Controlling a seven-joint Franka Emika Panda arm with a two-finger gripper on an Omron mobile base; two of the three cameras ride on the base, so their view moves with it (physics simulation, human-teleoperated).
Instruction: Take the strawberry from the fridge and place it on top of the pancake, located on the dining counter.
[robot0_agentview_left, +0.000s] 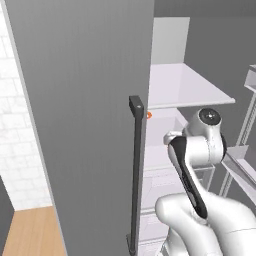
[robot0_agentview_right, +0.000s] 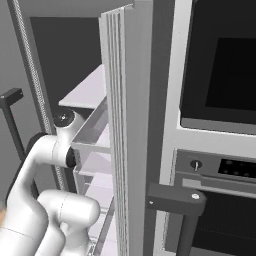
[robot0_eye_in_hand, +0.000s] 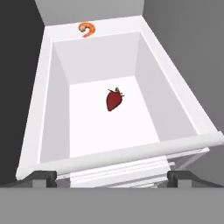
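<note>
The fridge (robot0_agentview_left: 80, 100) stands open, and my arm reaches in past its grey door. A small dark-red strawberry (robot0_eye_in_hand: 114, 99) lies alone on the floor of a white drawer (robot0_eye_in_hand: 131, 153), near its middle. My gripper (robot0_eye_in_hand: 113, 178) hovers above the drawer's near rim, looking down into it. It is open wide, with nothing between its fingertips (robot0_eye_in_hand: 46, 177), and it is well short of the berry. The pancake and the dining counter are out of view.
A small orange food piece (robot0_eye_in_hand: 87, 29) lies on the ledge behind the drawer; it also peeks past the door edge (robot0_agentview_left: 148, 115). A white shelf (robot0_agentview_left: 185, 85) spans above my arm. The door's dark bar handle (robot0_agentview_left: 135, 175) is to the left. A black-fronted wall oven (robot0_agentview_right: 220, 65) is at the right.
</note>
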